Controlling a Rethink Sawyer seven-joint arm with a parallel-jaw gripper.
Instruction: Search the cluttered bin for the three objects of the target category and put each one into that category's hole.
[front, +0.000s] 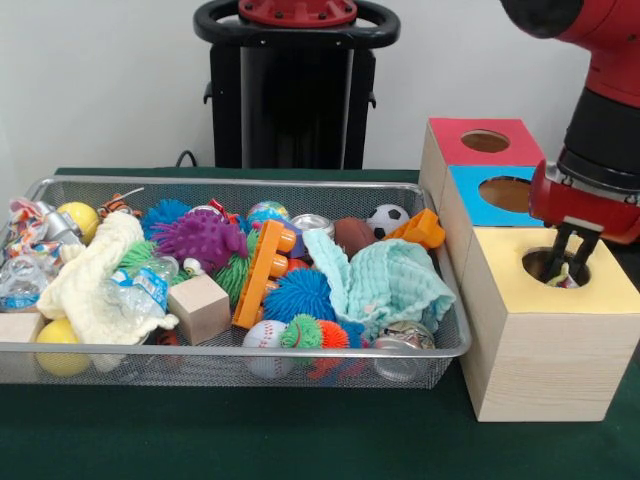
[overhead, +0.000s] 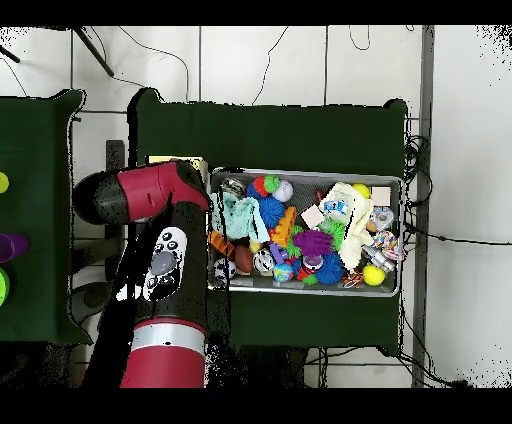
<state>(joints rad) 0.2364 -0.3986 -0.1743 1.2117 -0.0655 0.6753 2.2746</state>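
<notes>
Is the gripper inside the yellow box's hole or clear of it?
Inside: the gripper has its fingertips dipped past the rim of the hole in the yellow-topped box, with something small and pale between them.

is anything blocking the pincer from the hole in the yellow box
Nothing visible does. The pincer hangs right at the round hole in the yellow-topped box, fingers reaching into its opening; something small and pale sits by the tips, unclear what.

Front view: low and close across the dark green table, facing the silver wire-mesh bin. Overhead view: high, straight down, much farther off. Shared: bin, table, the red arm, the yellow-topped box.
</notes>
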